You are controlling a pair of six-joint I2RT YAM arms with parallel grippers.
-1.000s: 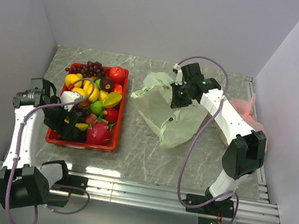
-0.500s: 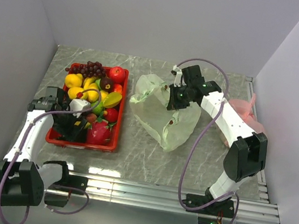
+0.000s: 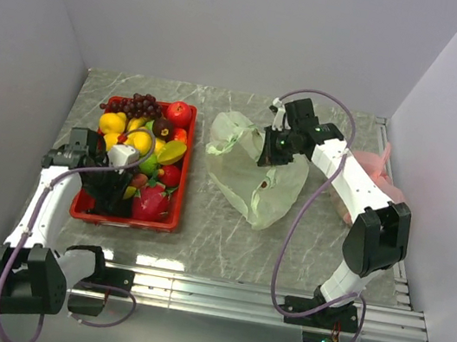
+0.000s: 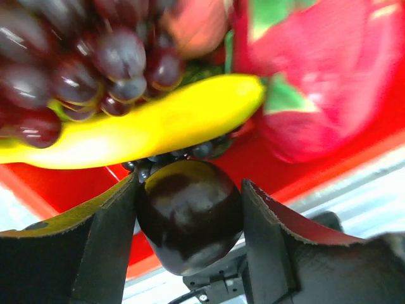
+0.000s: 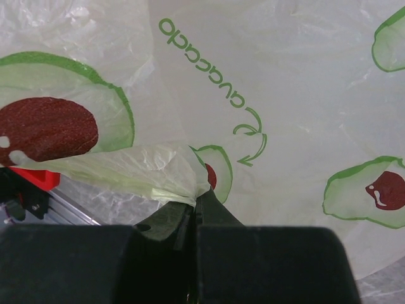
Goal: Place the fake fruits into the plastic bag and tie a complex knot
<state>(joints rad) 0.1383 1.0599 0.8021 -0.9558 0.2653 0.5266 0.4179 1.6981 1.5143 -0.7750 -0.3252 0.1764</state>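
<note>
Left pincer (image 4: 188,185) clasps a dark round fruit (image 4: 190,221) in the red tray (image 3: 163,223) of fruits (image 3: 142,139); right pincer (image 5: 195,202), closed, pinches the edge of the avocado-print bag (image 5: 285,95) lying on the counter (image 3: 225,241).

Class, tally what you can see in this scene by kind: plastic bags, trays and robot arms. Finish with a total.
Plastic bags: 2 (pale-green bag, pink bag)
Trays: 1 (red tray)
Robot arms: 2 (left arm, right arm)
Total: 5
</note>
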